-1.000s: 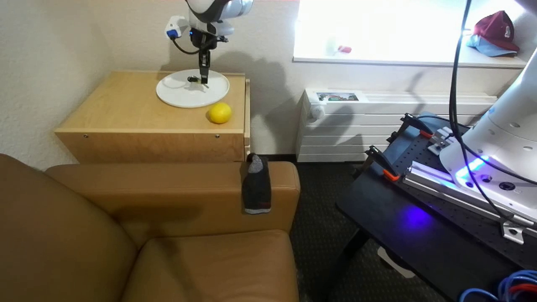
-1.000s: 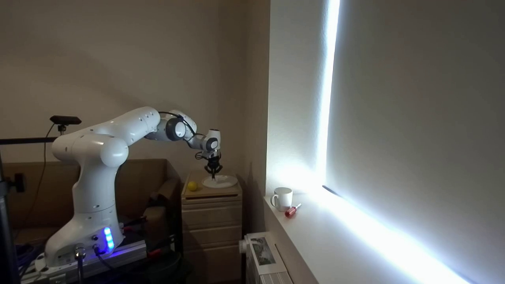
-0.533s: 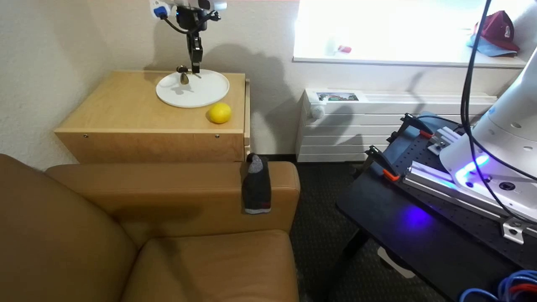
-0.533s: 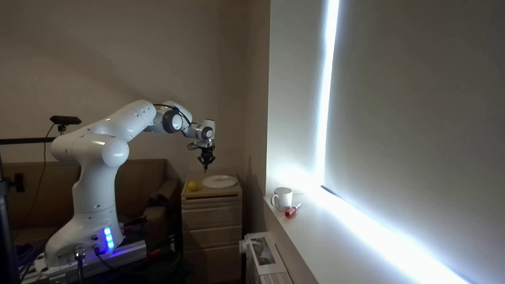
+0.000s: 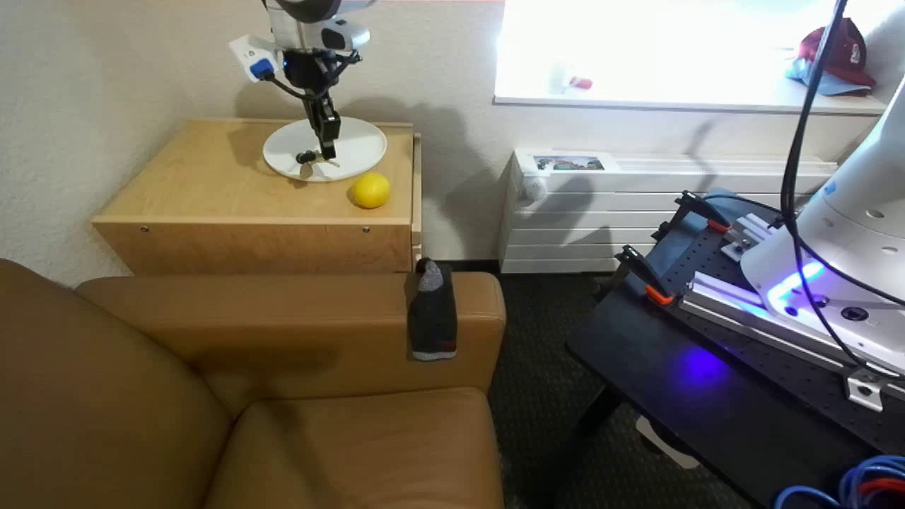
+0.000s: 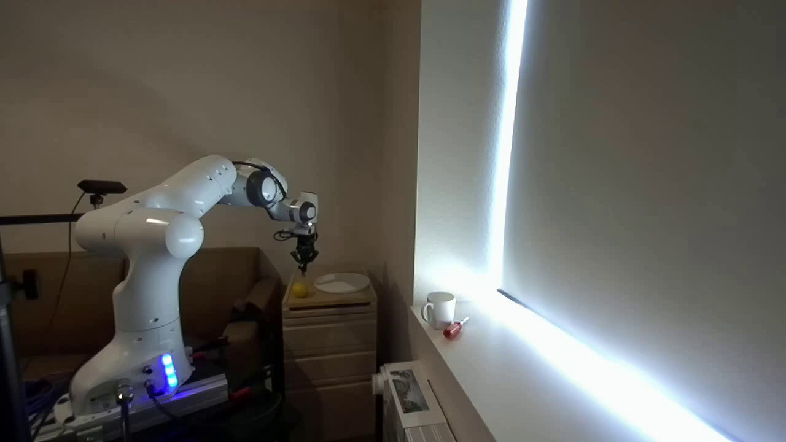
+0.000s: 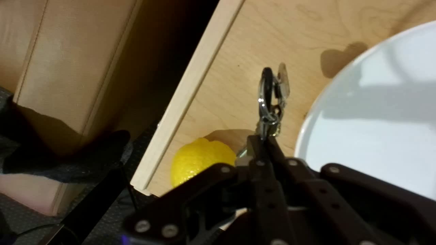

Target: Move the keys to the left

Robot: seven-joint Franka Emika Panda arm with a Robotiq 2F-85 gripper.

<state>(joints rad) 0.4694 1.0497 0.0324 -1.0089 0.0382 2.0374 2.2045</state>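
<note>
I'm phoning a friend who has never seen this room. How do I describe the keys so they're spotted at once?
Beside the brown sofa stands a wooden cabinet with a white plate on top. Over the cabinet, the tool grips the keys. Unlike the smooth plate and the rounded yellow lemon, they are a small, irregular bunch of dark pieces and shiny metal.

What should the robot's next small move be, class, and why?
Probably lower the tool gently to set the keys on the wooden top, avoiding the lemon. In the wrist view, the tool grips the keys, seen over wood between the lemon and the white plate; their apparent shadow lies apart, suggesting they hang in the air.
</note>
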